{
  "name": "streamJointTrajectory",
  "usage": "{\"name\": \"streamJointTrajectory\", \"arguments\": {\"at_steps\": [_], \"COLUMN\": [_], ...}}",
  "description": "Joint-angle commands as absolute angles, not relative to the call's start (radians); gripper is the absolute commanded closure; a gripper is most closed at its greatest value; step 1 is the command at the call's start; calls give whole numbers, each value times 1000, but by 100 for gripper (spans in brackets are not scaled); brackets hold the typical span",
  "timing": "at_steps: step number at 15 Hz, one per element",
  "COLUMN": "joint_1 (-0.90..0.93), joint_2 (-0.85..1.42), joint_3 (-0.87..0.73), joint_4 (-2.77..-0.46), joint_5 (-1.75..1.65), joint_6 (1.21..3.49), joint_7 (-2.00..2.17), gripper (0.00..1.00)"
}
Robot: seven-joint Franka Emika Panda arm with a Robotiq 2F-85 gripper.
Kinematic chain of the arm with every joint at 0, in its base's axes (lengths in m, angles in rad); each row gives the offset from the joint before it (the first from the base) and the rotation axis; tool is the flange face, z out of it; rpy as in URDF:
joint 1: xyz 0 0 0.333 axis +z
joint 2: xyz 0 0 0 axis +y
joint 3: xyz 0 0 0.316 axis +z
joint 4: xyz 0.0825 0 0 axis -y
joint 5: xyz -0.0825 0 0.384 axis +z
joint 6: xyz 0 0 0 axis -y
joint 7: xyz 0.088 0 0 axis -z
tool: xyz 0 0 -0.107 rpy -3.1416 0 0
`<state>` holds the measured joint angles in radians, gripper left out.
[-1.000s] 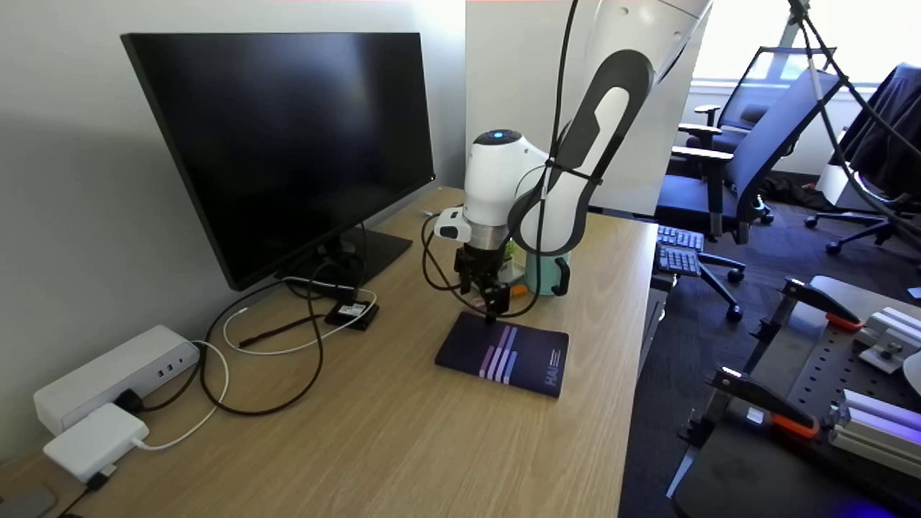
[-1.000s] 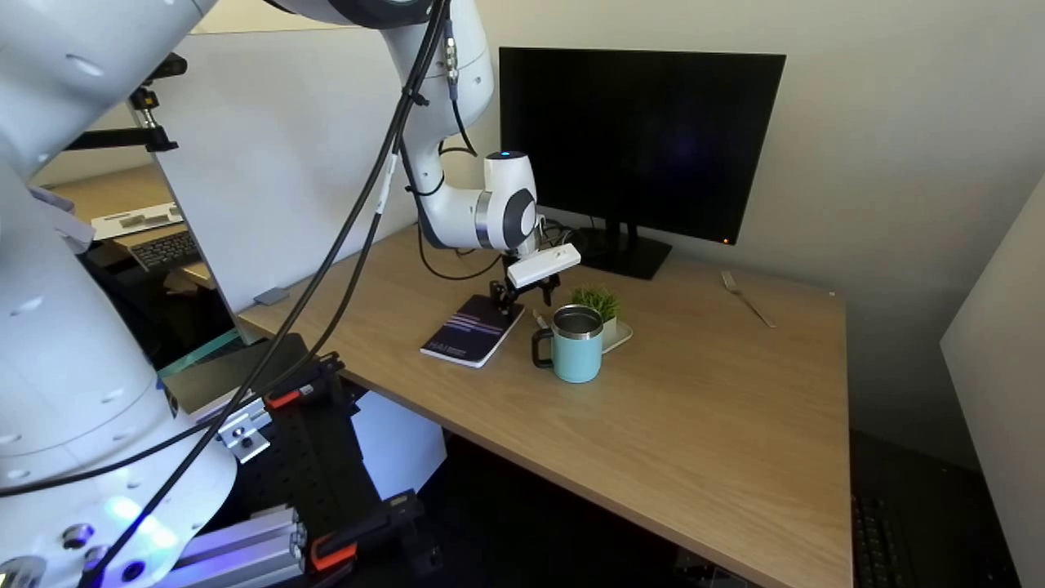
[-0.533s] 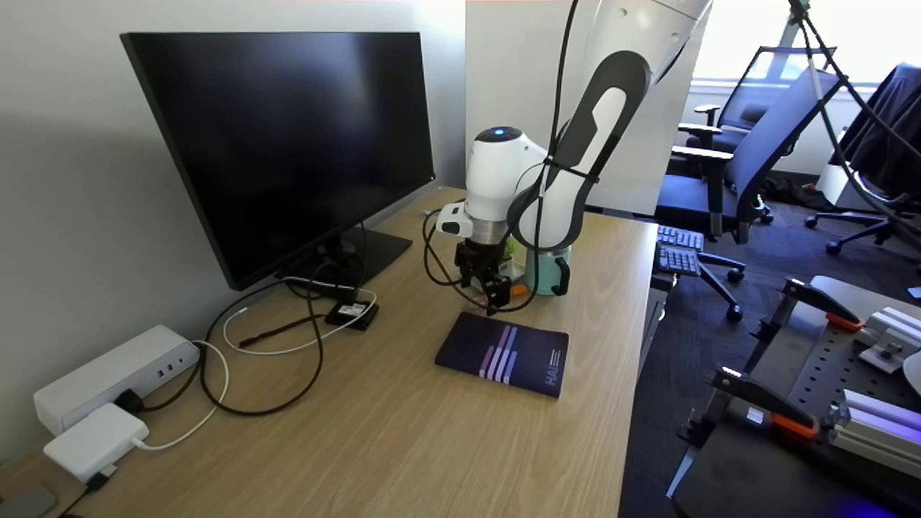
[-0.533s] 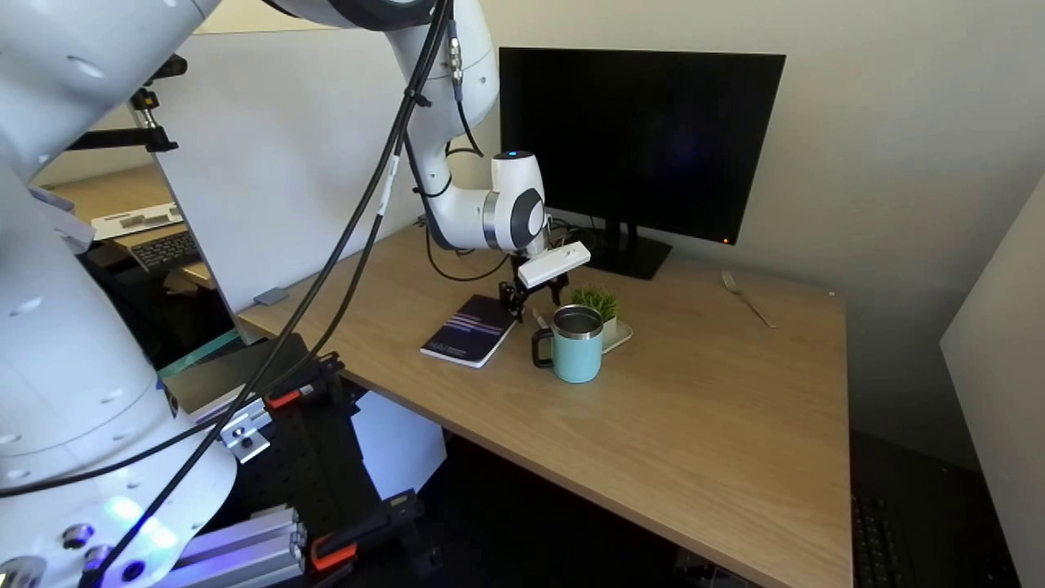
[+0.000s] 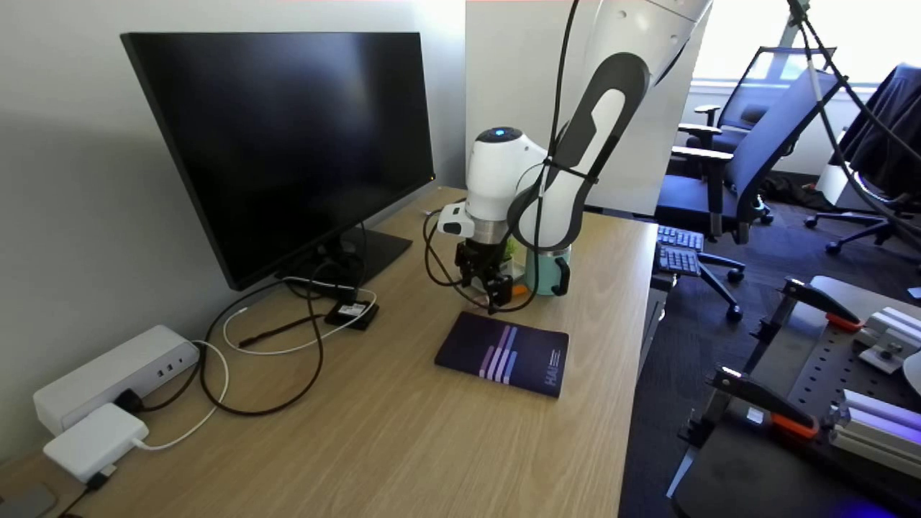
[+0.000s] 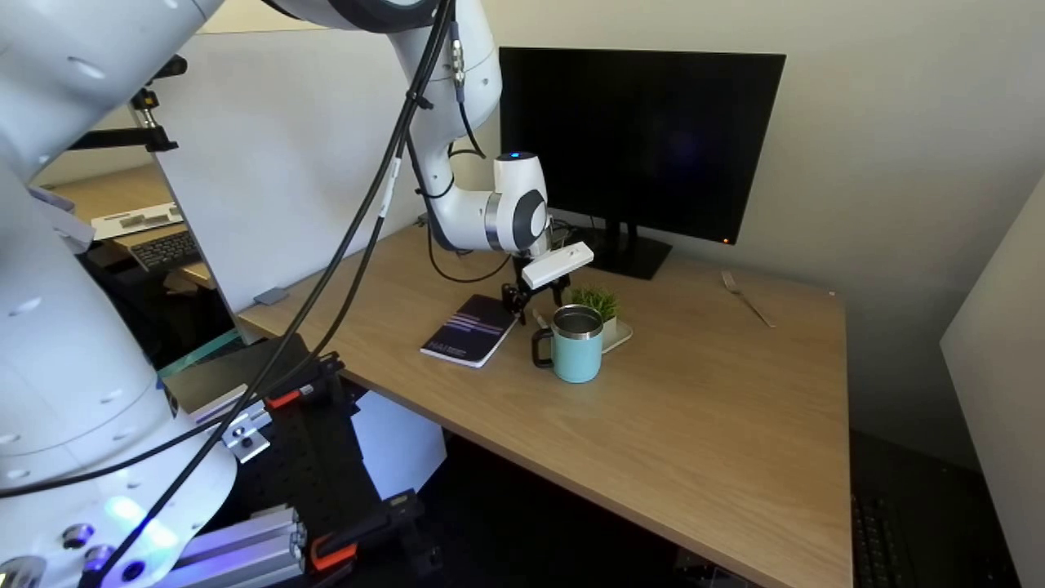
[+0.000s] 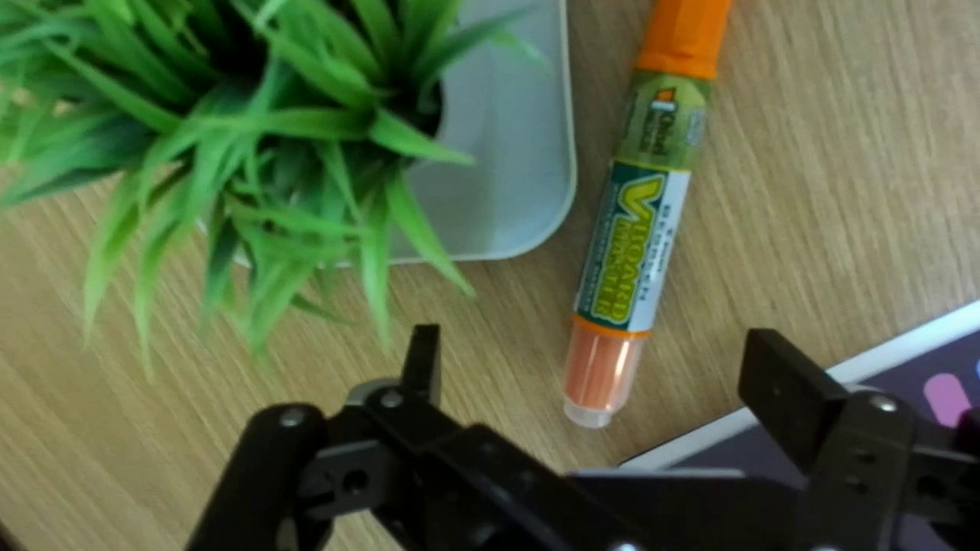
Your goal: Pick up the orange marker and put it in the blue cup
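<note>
The orange marker [image 7: 624,245] lies flat on the wooden desk, with a labelled barrel and an orange cap, in the wrist view. Its orange part also shows in an exterior view [image 5: 519,290], partly behind the gripper. The blue cup, a light teal mug with a black handle, stands upright in both exterior views [image 5: 548,272] [image 6: 576,355]; it is out of the wrist view. My gripper [image 7: 597,371] is open and empty above the desk. The marker's clear end shows between the two fingers, touching neither. The gripper is also in both exterior views [image 5: 483,288] [image 6: 539,309].
A potted grass plant [image 7: 291,145] on a pale tray [image 7: 513,184] stands beside the marker. A dark notebook [image 5: 504,352] lies on the other side, close to the gripper. The monitor [image 6: 637,147] stands behind. A fork [image 6: 747,298] and cables [image 5: 316,345] lie on the desk.
The gripper has moved slightly off the notebook, toward the plant and cup, mostly in the first half second. It stays open. The marker, cup and notebook have not moved.
</note>
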<state>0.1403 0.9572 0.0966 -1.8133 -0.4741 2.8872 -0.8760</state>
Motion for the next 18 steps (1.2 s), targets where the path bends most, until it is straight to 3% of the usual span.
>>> {"name": "streamJointTrajectory", "arguments": {"at_steps": [1, 11, 18], "joint_1": [111, 125, 139], "joint_2": [970, 952, 903], "joint_3": [125, 115, 105], "joint_4": [-1800, -1814, -1791], "joint_5": [-481, -474, -401], "joint_6": [2866, 2857, 2704], "joint_7": [-926, -948, -807], "gripper": [30, 98, 95]}}
